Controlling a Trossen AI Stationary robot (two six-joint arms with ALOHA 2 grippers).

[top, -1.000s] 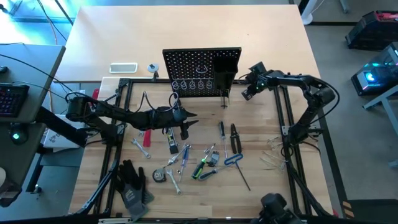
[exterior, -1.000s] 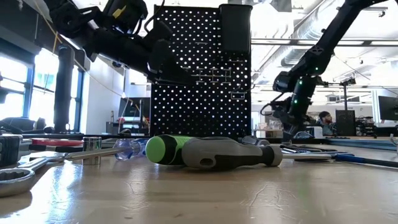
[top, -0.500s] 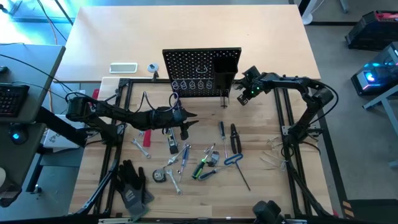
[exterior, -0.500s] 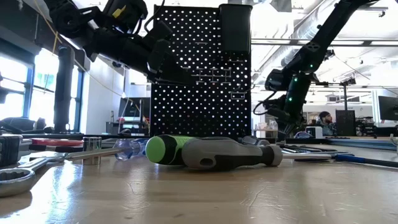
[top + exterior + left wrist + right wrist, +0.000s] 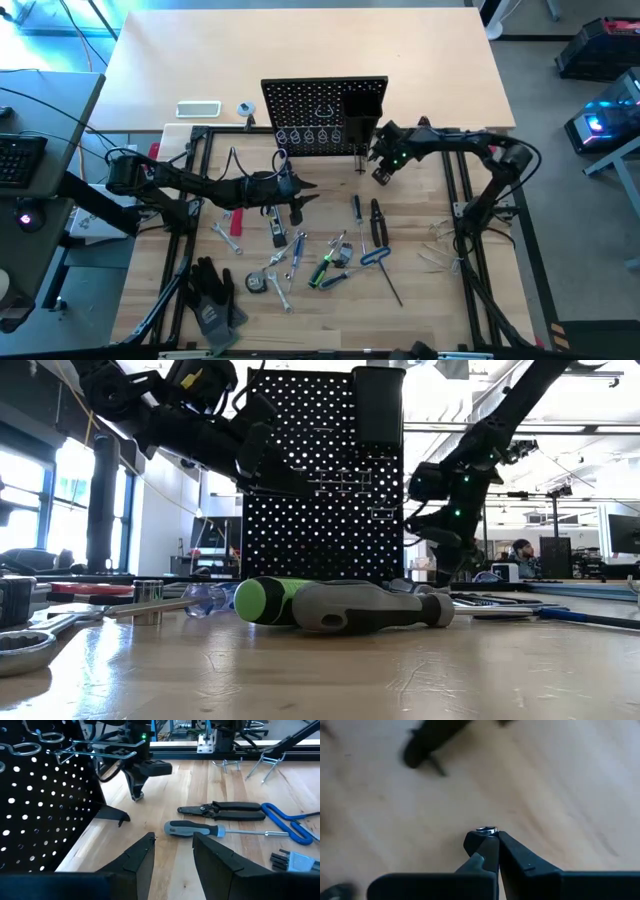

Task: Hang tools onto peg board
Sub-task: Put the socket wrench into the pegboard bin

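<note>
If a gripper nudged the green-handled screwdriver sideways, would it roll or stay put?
The green-handled screwdriver lies flat on the table and its handle looks rounded, so it would probably roll a little. Neighbouring tools crowd it, so it likely stops soon. It looks rigid, not floppy.

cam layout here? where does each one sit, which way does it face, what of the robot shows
High: above the table, slanting down; peg board, scattered tools, both arms.
Low: table height, level toward the room; green screwdriver up front, arms reaching in from above.
Left wrist: on the left arm, facing the black pliers; left tool open, empty.
Right wrist: on the right arm, facing the tabletop; right tool shut on a small silver piece.
Shared: the left wrist view sees the right tool, as does the high view.
</note>
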